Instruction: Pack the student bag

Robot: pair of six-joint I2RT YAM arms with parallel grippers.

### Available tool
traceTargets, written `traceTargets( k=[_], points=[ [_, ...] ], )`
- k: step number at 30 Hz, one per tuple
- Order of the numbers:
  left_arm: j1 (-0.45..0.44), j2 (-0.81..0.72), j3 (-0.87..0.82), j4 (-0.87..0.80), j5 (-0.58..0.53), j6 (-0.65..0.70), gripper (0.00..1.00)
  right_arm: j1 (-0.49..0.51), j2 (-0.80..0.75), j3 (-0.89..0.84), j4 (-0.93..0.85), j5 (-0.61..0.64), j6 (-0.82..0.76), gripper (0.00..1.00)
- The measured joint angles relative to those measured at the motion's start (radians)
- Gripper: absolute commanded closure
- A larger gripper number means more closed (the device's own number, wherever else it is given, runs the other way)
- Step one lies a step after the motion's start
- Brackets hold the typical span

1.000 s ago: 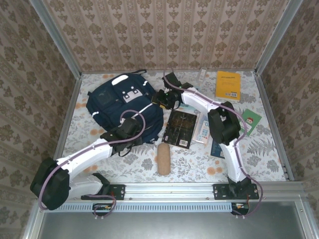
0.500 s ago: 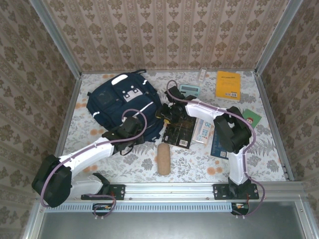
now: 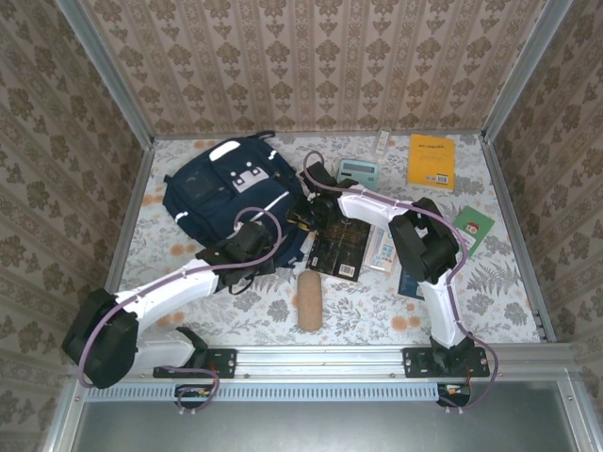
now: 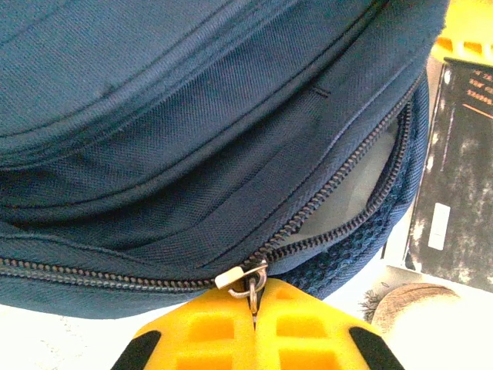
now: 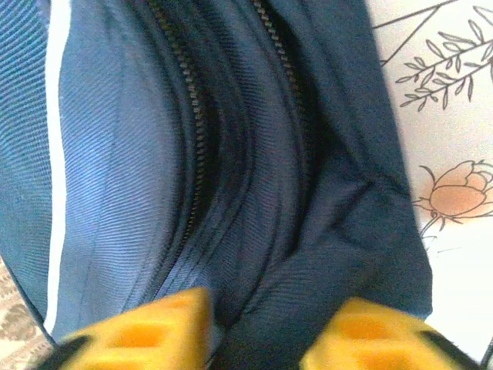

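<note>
1. Top view: desk [image 3: 377, 311] under a floral cloth, wallpapered walls [image 3: 330, 66], metal frame. The student bag [image 3: 212, 198] lies flat, upper left of centre. Its long axis runs diagonally from upper left to lower right, zip opening toward the lower right.
2. Left wrist view: left claw [image 4: 256, 304] is clamped tight on the zip pull [image 4: 250, 279] at bottom centre. The zip is partly open, with grey lining showing at right.
3. Right wrist view: right claw [image 5: 266, 331] at the bottom edge, fingers a little apart, with a fold of bag fabric between them. Can't tell if it's pinched.
</note>
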State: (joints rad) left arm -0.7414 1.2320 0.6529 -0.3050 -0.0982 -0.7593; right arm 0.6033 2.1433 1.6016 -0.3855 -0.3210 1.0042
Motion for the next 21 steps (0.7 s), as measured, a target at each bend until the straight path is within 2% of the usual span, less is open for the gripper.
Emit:
traceTargets(
  k=[1, 11, 21],
  points=[
    [0.0, 0.004, 0.003, -0.002, 0.0, 0.001, 1.0, 0.001, 0.001, 0.001, 0.002, 0.0, -0.001, 1.0],
    [0.019, 0.004, 0.051, -0.086, -0.013, 0.003, 1.0, 0.001, -0.029, 0.047, -0.06, 0.023, -0.084, 1.0],
    [0.226, -0.097, 0.054, -0.139, 0.085, 0.011, 1.0, 0.003, -0.108, 0.087, -0.095, -0.005, -0.184, 1.0]
  ],
)
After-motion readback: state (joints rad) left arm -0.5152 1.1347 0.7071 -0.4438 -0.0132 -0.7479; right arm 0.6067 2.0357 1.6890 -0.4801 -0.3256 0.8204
